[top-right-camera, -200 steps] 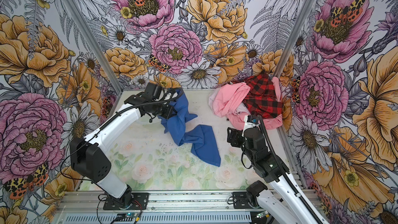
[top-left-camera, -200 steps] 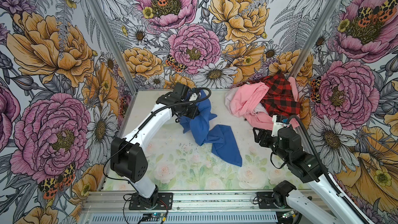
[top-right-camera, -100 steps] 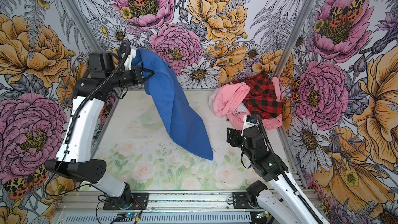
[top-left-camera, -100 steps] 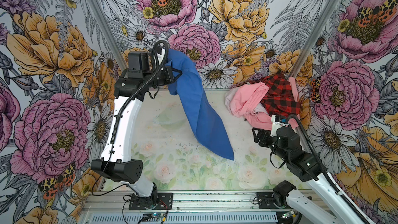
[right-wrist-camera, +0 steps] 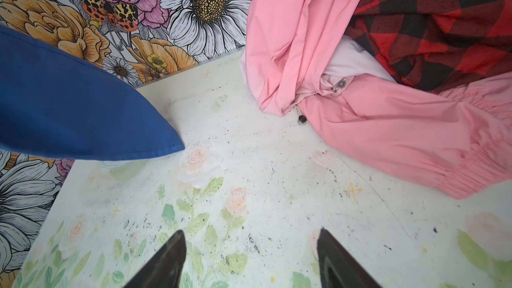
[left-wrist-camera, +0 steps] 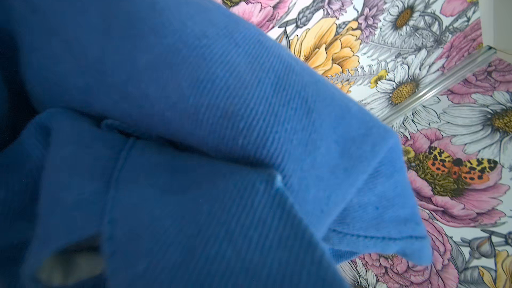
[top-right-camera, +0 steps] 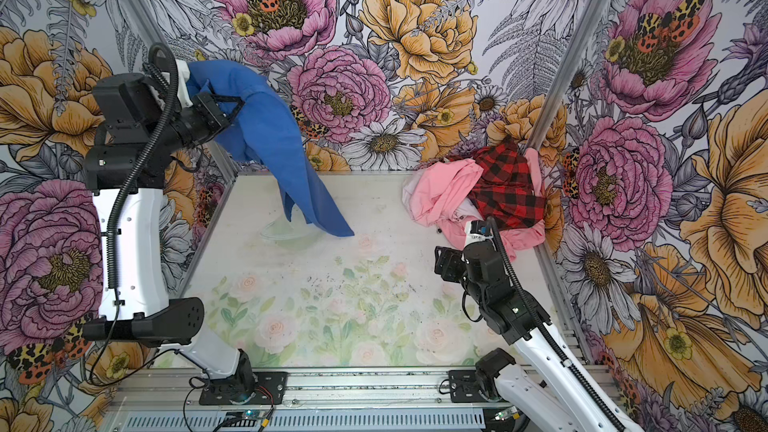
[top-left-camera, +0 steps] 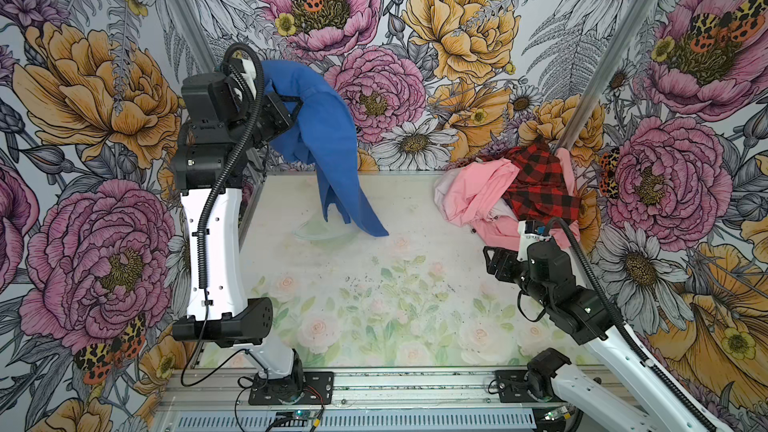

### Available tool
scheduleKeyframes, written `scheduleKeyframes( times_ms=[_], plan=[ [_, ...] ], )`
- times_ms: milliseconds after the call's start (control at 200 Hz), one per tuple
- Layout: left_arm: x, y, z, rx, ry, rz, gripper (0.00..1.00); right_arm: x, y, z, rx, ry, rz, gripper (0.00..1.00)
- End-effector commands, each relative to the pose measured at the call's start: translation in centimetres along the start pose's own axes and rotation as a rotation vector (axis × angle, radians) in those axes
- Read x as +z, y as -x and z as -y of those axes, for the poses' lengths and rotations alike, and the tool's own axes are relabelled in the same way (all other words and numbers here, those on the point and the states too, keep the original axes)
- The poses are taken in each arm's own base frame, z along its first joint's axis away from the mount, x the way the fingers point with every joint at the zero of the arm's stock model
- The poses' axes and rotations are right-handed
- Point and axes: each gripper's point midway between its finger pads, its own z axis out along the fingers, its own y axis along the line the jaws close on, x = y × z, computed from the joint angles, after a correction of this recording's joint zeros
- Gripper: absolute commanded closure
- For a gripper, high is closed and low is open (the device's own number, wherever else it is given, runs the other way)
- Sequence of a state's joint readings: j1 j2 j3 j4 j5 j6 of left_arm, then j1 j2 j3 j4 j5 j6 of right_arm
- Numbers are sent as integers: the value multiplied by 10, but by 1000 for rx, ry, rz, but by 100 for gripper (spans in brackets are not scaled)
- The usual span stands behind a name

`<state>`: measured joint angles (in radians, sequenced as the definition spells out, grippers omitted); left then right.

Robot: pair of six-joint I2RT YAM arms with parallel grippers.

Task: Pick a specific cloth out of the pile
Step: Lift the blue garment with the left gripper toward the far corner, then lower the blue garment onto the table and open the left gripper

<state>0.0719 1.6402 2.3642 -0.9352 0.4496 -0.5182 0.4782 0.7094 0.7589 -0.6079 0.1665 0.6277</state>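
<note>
My left gripper [top-left-camera: 297, 102] is raised high at the far left of the cell, up against the flowered wall [top-left-camera: 436, 35], and its jaws are pinched tight on a bunched upper fold of the cloth [top-left-camera: 330, 135]. In both top views the blue fabric drapes over the fingers and hangs down in a long tapering fall, ending in a pointed corner low over the far-left part of the table [top-left-camera: 415, 284]. I cannot tell whether that tip touches the surface or hangs just clear of it. From the left wrist camera I see mostly blue weave [left-wrist-camera: 194, 106] with a stitched seam and a hemmed corner, and the flowered wall at the upper right; the fingers themselves are hidden there. The cloth is well apart from the pile [top-left-camera: 511, 197], which sits in the far right corner, the red-and-black checked garment [top-left-camera: 540, 189] lying on top of the pink garments [top-left-camera: 473, 197]. My right gripper [right-wrist-camera: 250, 234] hovers low over bare table just near of the pile, jaws spread wide with nothing between the fingers [right-wrist-camera: 171, 256], and the blue tip [right-wrist-camera: 155, 142] shows off to its left.
</note>
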Motion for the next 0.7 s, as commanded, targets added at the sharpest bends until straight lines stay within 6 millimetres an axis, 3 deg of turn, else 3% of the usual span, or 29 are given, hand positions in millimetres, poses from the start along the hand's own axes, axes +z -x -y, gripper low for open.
scheduleKeyframes(
  times_ms=[0, 315, 500, 696],
  plan=[
    [-24, 44, 16, 68, -20, 182, 100, -6, 18, -9, -1, 26, 40, 25],
    [-33, 59, -33, 97, 155, 243, 100, 2, 18, -12, -15, 19, 25, 25],
    [1, 20, -59, 125, 213, 127, 100, 7, 16, -13, -14, 25, 18, 25],
    [45, -33, -56, 193, 245, 8, 100, 7, 13, -11, -11, 23, 17, 25]
  ],
)
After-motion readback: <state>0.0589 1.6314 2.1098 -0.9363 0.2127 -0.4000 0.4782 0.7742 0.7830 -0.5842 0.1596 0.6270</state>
